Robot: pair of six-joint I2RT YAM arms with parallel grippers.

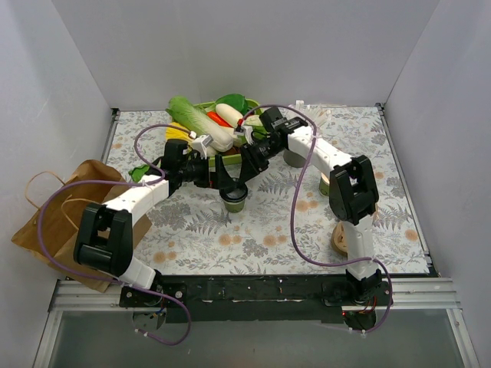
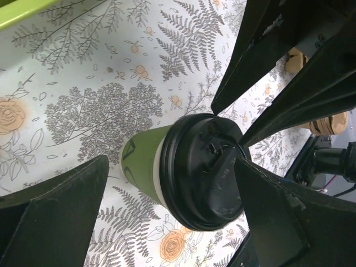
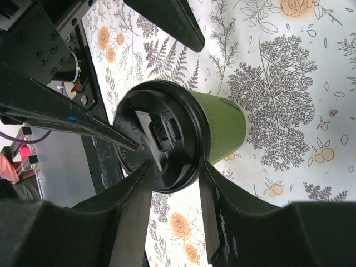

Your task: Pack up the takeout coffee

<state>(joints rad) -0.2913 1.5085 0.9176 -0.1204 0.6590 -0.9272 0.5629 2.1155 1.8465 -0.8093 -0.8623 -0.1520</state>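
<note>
The takeout coffee (image 1: pixel 234 199), a small dark-green cup with a black lid, stands upright on the fern-print cloth in the middle of the table. My left gripper (image 1: pixel 222 182) is over it from the left, open wide. In the left wrist view its fingers (image 2: pixel 61 217) flank the cup (image 2: pixel 143 161), the right one overlapping the lid's edge. My right gripper (image 1: pixel 247 167) comes in from the back right. In the right wrist view its jaws (image 3: pixel 176 164) stand partly apart, narrower than the lid (image 3: pixel 153 136), tips at the lid's near rim.
A brown paper bag (image 1: pixel 57 218) lies open at the table's left edge. A green tray (image 1: pixel 201 107) of vegetables sits at the back. A grey holder (image 1: pixel 295 158), another cup (image 1: pixel 325 185) and a wooden piece (image 1: pixel 342 239) are near the right arm.
</note>
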